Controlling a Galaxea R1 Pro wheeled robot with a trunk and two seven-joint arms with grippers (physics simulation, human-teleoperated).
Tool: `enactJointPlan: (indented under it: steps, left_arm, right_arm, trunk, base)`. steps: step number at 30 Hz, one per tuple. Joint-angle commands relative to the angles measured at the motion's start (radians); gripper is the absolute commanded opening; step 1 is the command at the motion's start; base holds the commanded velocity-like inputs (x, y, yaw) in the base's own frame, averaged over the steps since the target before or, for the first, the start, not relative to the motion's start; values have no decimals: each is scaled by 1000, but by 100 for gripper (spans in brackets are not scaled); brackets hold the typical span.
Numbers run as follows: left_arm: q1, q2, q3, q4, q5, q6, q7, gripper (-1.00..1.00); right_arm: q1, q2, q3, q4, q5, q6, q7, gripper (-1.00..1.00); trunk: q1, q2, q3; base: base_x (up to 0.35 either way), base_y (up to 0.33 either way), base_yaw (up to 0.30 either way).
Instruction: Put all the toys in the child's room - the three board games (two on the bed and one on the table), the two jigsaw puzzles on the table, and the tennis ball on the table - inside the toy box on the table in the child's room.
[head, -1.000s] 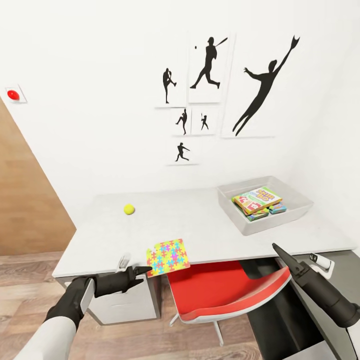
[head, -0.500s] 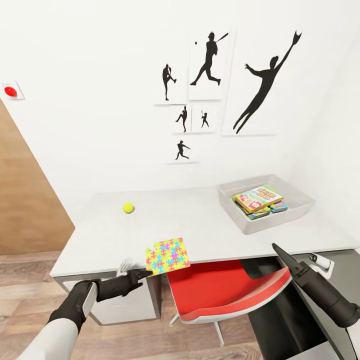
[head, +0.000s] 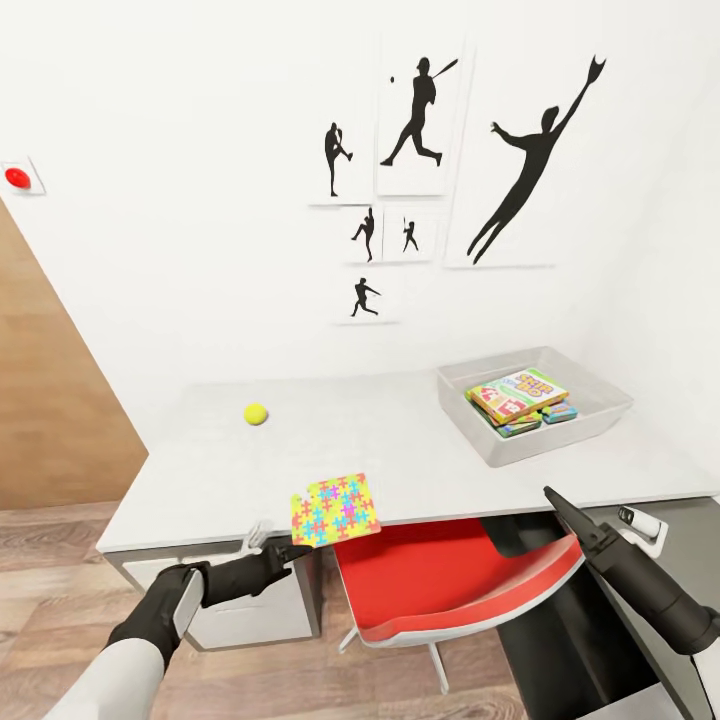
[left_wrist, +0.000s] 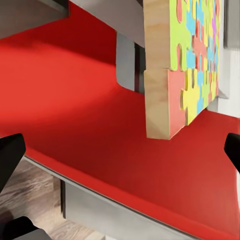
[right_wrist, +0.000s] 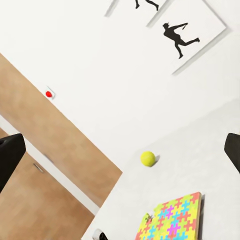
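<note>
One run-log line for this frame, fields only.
puzzles: overhanging table front edge | left gripper: open, beside them, apart | ball: on table | toy box: holds game boxes | right gripper: idle

White wall (head: 200, 250) hung with black baseball-player silhouette pictures (head: 415, 125), the largest a leaping figure (head: 530, 160) at the right of the group. A small red button (head: 17, 178) sits on a white plate high on the wall, beside a wood-panelled door (head: 50, 400). Wood-plank floor (head: 50, 600) below. A red chair (head: 450, 585) stands tucked under the front edge of the pale grey desk (head: 400, 450); white drawer base (head: 250, 610) beneath the desk. Lighting even and diffuse.
</note>
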Motion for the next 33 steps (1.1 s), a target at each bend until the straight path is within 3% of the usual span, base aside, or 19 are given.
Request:
enactJointPlan:
  steps: [1,10,33]
  left_arm:
    - [-1,-3,6,0,-4,8,-4,100]
    - [-1,-18,4,0,-4,5,-4,100]
    - [-1,-19,3,-2,-4,-10,-5,100]
  right_arm:
    - [-1,0,0,0,-6,8,0,100]
    - [-1,0,0,0,-6,8,0,100]
    - [-1,-2,0,1,-6,8,0,100]
  trunk:
    - [0,-1,-1]
    - [0,-1,-1]
    - [0,-1,-1]
  base:
    - [0,0,0]
    - [0,-16,0]
    - [26,-44,0]
